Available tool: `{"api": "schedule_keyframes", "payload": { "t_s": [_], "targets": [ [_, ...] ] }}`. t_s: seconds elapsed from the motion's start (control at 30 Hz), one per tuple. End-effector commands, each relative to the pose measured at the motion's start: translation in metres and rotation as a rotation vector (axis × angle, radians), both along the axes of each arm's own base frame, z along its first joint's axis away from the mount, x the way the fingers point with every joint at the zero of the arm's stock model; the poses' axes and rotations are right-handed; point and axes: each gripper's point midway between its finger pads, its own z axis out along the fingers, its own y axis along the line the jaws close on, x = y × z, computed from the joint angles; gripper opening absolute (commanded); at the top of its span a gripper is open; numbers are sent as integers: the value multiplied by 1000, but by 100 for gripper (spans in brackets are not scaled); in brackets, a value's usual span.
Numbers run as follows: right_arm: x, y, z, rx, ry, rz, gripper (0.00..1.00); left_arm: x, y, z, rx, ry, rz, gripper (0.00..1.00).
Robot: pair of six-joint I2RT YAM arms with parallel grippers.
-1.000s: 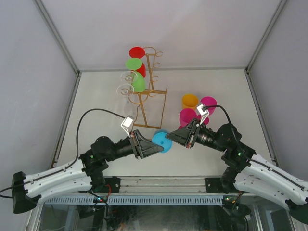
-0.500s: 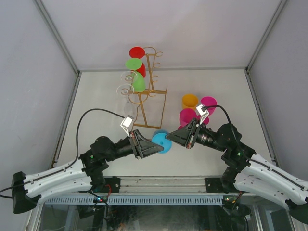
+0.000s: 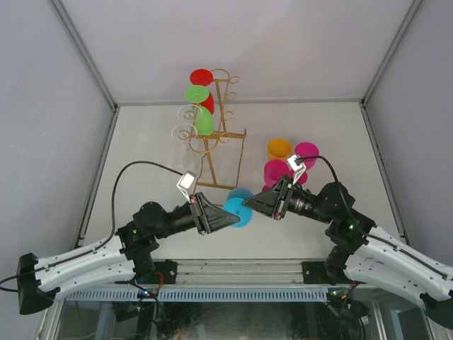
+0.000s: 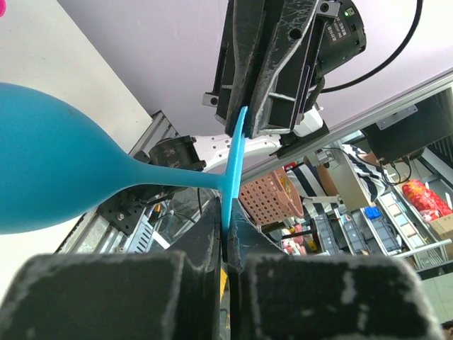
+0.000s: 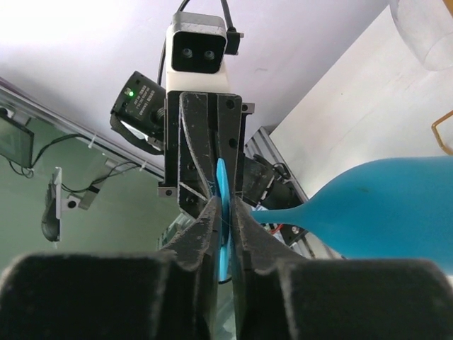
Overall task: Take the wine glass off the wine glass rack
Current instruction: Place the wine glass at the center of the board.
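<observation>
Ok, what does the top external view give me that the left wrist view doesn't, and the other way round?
Only top external: the gold wine glass rack with red, green and clear glasses hanging on it, and orange and pink glasses standing to its right. Only left wrist: the blue wine glass with its foot edge-on, the left gripper shut on the near edge of the foot, the right gripper just opening at the far edge. Both: that blue glass, off the rack, held between the two grippers.
</observation>
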Motion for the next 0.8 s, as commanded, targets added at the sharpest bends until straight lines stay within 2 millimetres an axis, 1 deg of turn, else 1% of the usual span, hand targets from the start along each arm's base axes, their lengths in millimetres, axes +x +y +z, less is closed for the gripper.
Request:
{"api": "schedule_keyframes", "payload": {
  "t_s": [0.0, 0.13, 0.2, 0.23, 0.4, 0.5, 0.57, 0.67, 0.77],
  "targets": [
    [-3, -6, 20, 53, -59, -17, 15, 3, 7, 0, 9, -55, 35, 0],
    [5, -20, 22, 19, -73, -99, 44, 6, 16, -9, 81, -124, 72, 0],
    [10, -29, 25, -16, -95, -150, 54, 6, 22, -14, 114, -164, 84, 0],
    [12, -35, 29, -41, -107, -175, 57, 6, 24, -16, 128, -190, 88, 0],
    [34, -65, 35, -158, -128, -335, 62, 4, 36, -37, 246, -331, 81, 0],
    [43, -79, 34, -188, -106, -394, 63, -4, 39, -42, 270, -452, 33, 0],
    [49, -88, 29, -204, -62, -431, 63, -9, 41, -45, 285, -521, 9, 0],
    [54, -94, 21, -211, 6, -435, 64, -18, 41, -50, 307, -609, -56, 0],
    [56, -97, 16, -196, 61, -409, 65, -38, 38, -59, 314, -700, -180, 0]
  ]
}}
